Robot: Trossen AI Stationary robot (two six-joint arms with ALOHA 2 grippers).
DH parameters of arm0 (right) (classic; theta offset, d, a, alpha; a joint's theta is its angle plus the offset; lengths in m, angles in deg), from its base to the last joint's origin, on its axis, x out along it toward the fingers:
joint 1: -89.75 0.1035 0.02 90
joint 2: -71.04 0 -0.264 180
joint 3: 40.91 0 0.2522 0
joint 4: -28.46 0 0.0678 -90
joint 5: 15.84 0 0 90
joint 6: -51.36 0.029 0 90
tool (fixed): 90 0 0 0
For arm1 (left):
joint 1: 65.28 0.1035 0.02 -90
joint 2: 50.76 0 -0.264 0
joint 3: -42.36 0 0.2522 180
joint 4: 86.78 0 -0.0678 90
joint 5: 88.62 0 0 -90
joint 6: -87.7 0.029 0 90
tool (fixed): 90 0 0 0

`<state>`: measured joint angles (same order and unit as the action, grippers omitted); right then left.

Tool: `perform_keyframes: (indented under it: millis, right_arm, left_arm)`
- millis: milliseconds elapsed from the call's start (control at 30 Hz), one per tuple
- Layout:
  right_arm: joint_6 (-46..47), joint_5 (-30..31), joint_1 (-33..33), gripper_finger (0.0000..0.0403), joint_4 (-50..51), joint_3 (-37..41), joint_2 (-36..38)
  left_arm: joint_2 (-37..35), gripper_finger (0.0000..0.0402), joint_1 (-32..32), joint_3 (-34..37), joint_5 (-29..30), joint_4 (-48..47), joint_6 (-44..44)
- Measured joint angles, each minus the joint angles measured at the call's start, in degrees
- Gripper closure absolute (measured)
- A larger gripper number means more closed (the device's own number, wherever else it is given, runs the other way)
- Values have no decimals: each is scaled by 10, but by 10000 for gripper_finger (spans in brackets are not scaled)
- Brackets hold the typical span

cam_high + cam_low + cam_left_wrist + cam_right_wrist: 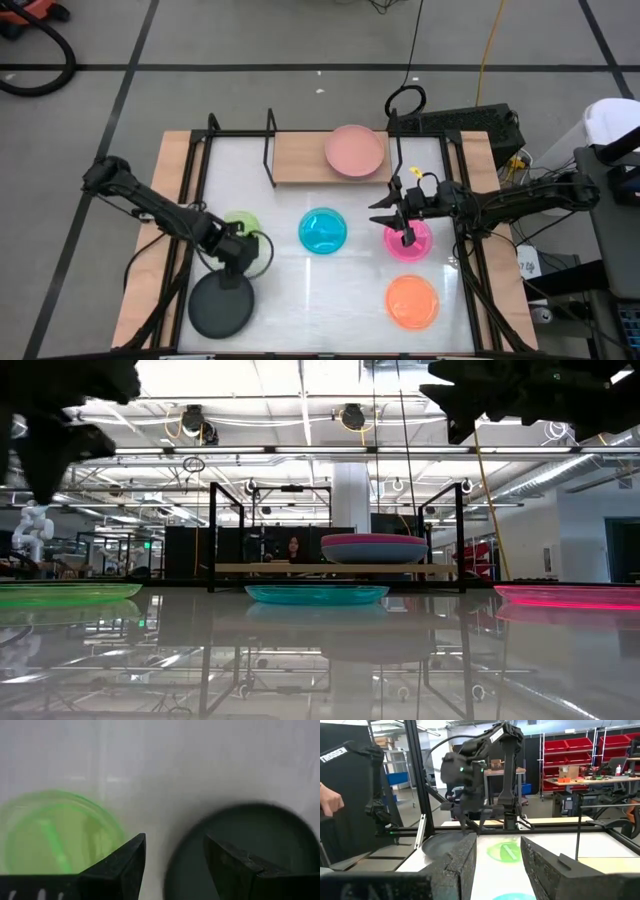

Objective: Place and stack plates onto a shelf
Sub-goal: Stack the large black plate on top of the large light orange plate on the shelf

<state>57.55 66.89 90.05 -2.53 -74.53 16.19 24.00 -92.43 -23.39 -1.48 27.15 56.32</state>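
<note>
Two stacked plates are seen on the shelf (300, 160), at its right-hand end in the high view: a salmon plate (354, 150) on top and, as the low view shows, a blue plate (372, 552) beneath it, so the stack is judged to be begun while the shelf's left half is left bare for a second pile. Five plates are spread singly on the white tabletop (290, 320), well apart from one another, which is judged to leave room for each rim to be approached by the fingers. The left gripper (238, 266) is held low over the gap between the green plate (243, 229) and the black plate (220, 304); its jaws are half open with nothing between them, and the black plate's rim is framed just ahead of them in the left wrist view, so that plate is judged the likelier next pick. The right gripper (408, 238) is poised above the pink plate (409, 240), fingers parted and nothing gripped. The cyan plate (323, 230) and the orange plate (412, 301) lie untouched, the cyan one nearest the shelf.
</note>
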Motion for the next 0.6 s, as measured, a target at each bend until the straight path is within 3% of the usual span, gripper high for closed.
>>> perform_keyframes:
  millis: [167,600]
  right_arm:
    - [0,0,0,268,0,0,0]
    - [6,0,14,268,6,0,0]
  left_arm:
    - [52,199,-2,0,-71,1,23]
    - [130,199,2,0,-82,61,101]
